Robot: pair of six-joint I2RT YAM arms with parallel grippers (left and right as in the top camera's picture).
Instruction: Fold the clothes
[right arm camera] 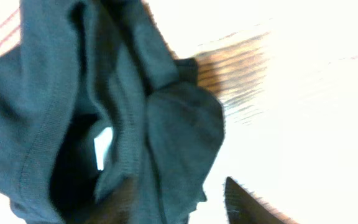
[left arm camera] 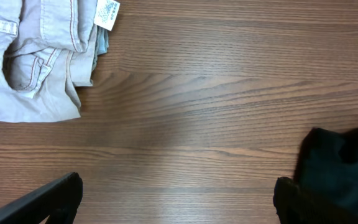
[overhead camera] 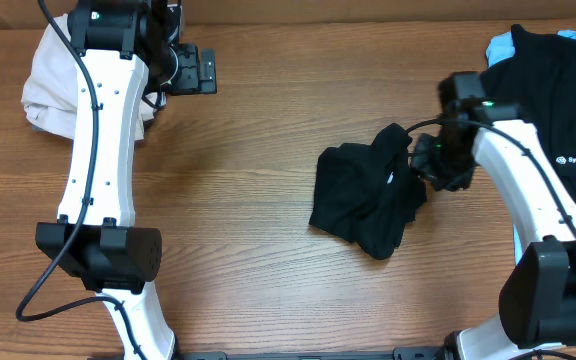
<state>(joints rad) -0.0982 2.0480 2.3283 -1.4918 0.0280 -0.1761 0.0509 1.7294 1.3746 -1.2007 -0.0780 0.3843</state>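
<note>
Robotics lab: wooden table (overhead camera: 268, 110), robot arms (overhead camera: 93, 150)

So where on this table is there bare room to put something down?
The widest bare wood lies mid-table, between the left arm and the crumpled black T-shirt. Another strip runs along the far edge, from the left claw to the pile at the right. Crowded: the right side, and the trousers corner.

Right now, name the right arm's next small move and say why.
Probably lift the right gripper clear and re-grip the black T-shirt at a hem corner. The shirt lies crumpled in a heap, and the jaws stand apart at its edge, apparently gripping nothing, so it likely needs spreading flat before any fold.
</note>
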